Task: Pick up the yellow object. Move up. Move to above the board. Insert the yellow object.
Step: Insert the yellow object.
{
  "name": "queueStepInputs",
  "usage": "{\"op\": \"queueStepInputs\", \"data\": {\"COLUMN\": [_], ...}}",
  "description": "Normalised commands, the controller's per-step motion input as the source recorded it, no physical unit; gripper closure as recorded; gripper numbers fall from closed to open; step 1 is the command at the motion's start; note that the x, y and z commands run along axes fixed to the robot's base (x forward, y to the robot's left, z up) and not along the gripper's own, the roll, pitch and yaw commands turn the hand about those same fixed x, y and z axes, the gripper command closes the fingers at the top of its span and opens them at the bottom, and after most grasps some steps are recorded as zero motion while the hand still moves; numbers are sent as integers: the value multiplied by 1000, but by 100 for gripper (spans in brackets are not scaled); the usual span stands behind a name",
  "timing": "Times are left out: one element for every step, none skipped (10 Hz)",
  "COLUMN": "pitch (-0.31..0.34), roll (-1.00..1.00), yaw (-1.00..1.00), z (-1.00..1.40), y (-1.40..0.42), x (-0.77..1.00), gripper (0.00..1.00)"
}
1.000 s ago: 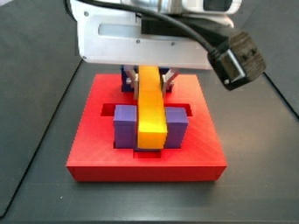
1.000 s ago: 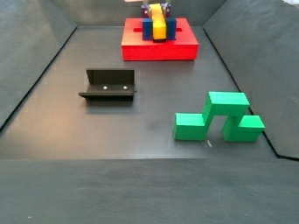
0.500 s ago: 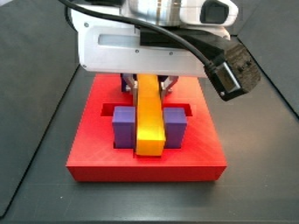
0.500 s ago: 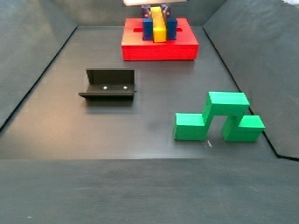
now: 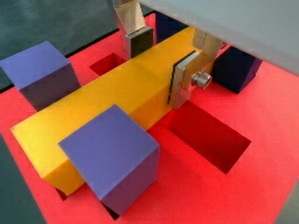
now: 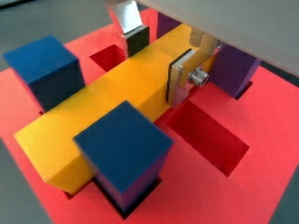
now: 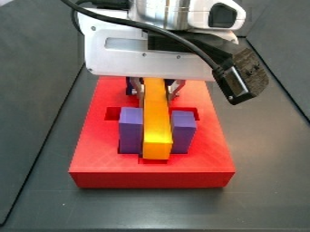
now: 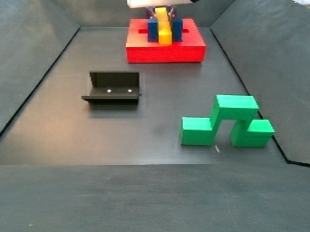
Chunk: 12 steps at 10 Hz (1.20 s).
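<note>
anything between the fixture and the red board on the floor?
No, bare dark floor only, in a side view: the fixture sits apart from the board, where the gripper holds the yellow object. The green blocks lie elsewhere.

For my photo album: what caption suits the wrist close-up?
Claw grips yellow bar lying between blue posts on red board.

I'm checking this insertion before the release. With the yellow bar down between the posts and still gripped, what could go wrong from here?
1. The gripper holds the yellow object near its middle, so either end may sit tilted and jam in the board.
2. The bar passes close to the posts; a sideways shift could wedge it.
3. The fingers sit close to the far posts and might catch one when opening.
</note>
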Motion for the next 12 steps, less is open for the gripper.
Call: {"op": "queueStepInputs", "data": {"pitch": [0, 0, 0, 6, 61, 60, 13, 0, -41, -94, -94, -37], "roll": [23, 44, 94, 111, 126, 113, 80, 80, 124, 146, 160, 157], "yaw": [0, 66, 43, 0, -80, -74, 0, 11, 17, 40, 54, 31], "z": [0, -40, -129, -103, -20, 0, -9, -169, -334, -454, -420, -274], "y": [17, 0, 0, -6, 0, 0, -6, -57, -74, -74, -74, -43], "x": [0, 0, -3, -71, 0, 0, 111, 163, 91, 0, 0, 0], "gripper": [100, 100, 100, 100, 100, 100, 100, 100, 100, 100, 100, 100]}}
